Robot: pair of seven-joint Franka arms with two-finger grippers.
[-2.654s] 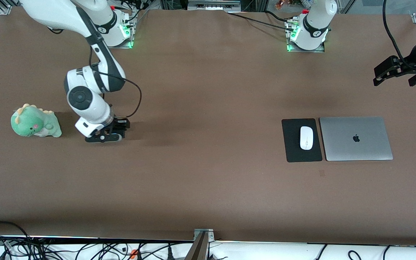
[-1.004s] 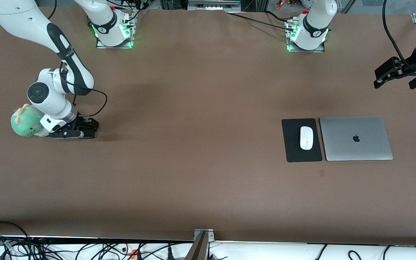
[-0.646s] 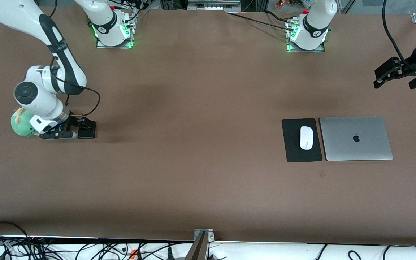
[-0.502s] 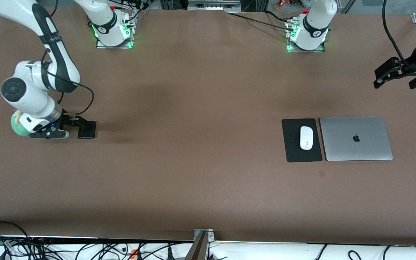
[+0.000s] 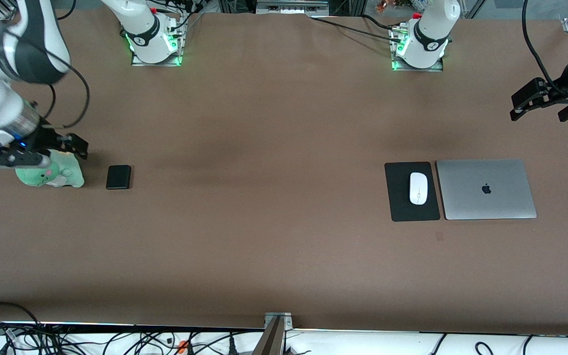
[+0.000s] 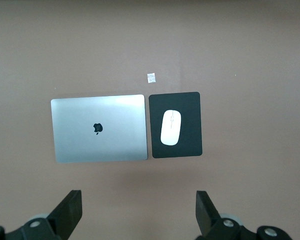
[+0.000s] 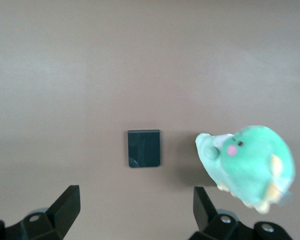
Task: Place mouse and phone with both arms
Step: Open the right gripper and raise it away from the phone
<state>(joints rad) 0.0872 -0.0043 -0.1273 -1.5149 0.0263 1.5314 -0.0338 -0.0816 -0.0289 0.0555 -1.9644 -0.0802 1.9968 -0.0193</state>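
Note:
The black phone [image 5: 118, 177] lies flat on the brown table beside the green plush toy [image 5: 57, 173]; it also shows in the right wrist view [image 7: 144, 148]. My right gripper [image 5: 42, 150] is open and empty, up in the air over the plush toy, and shows in its own view [image 7: 136, 200]. The white mouse [image 5: 418, 188] rests on the black mouse pad [image 5: 402, 209], and both show in the left wrist view: the mouse [image 6: 170, 127] on the pad [image 6: 188, 145]. My left gripper [image 5: 540, 109] is open and empty, high at the left arm's end of the table, and waits [image 6: 139, 202].
A closed silver laptop [image 5: 486, 189] lies beside the mouse pad toward the left arm's end; it also shows in the left wrist view [image 6: 99, 128]. The green plush dinosaur shows in the right wrist view [image 7: 250, 162]. Cables hang along the table's near edge.
My right gripper carried the phone toward the plush toy, set it on the table, let go, and rose away over the toy. The left arm, mouse and laptop have not moved.

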